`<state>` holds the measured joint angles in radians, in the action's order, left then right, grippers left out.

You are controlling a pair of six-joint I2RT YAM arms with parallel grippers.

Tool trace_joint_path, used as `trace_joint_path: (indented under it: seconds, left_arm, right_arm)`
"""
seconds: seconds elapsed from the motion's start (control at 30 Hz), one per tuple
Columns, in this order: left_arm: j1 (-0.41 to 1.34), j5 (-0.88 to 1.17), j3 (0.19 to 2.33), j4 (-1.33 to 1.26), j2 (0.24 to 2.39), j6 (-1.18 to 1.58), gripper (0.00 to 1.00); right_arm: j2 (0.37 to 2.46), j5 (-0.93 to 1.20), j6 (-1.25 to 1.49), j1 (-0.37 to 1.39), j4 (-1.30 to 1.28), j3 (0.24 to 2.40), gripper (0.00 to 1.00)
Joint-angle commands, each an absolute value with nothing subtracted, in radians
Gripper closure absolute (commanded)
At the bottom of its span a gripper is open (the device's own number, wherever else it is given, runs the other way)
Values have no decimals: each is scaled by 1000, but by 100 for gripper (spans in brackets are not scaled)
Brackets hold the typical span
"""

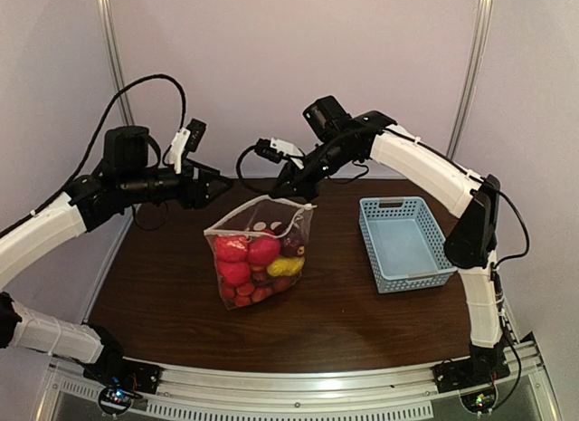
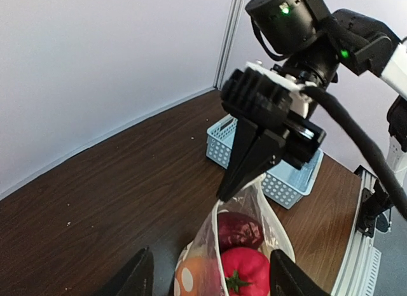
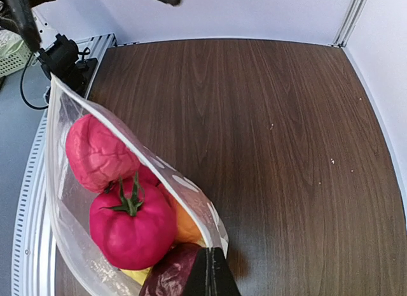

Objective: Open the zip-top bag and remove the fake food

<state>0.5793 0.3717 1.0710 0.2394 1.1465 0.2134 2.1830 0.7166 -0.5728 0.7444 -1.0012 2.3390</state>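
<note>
The clear, white-dotted plastic zip-top bag stands mid-table, mouth gaping, full of red, yellow and purple plastic fruits; their weight could drag its rim corner from the clenched right gripper and topple it, while the left gripper hovers spread nearby. Pale walls, dark wood-grain table, light-blue plastic basket

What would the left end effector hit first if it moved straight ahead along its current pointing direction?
Probably the right gripper, which lies just ahead of the left end effector; the zip-top bag's open mouth and the red tomato inside lie lower. Depth is unclear.
</note>
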Motion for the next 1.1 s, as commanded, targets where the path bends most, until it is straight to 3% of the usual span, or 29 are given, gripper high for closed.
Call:
trace_joint_path:
  seconds: [0.0,0.17,0.4,0.47,0.6,0.67,0.7,0.8,0.87,0.97,1.07]
  left_arm:
    - [574,444,1254,483,1338,208,39]
    - [574,548,1414,635,1497,211,43]
    - [574,541,1440,647,1537,246,45]
    - [574,549,1440,656,1554,243,55]
    - [574,544,1457,684,1588,228,88]
    - [574,533,1463,686,1594,217,100]
    - [574,526,1470,682,1594,214,100]
    - [571,516,1515,663,1592,195,100]
    - [571,540,1545,622,1580,173,100]
    - [571,583,1579,524,1559,165,100]
    - [571,582,1598,427,1545,164,100]
  right_arm:
    - [2172,753,-533,753,-958,2385,100]
    - [2168,762,-514,758,-926,2383,100]
    - [2170,760,-505,762,-920,2384,100]
    - [2169,761,-505,761,-920,2384,100]
    - [2168,758,-504,761,-921,2385,100]
    - [2162,763,-504,761,-927,2384,100]
    - [2156,767,-501,760,-933,2383,97]
    - [2107,798,-540,748,-977,2371,68]
    - [2050,789,-581,745,-994,2321,58]
    - [1960,770,-618,742,-980,2230,54]
    - [1897,746,-600,741,-942,2137,57]
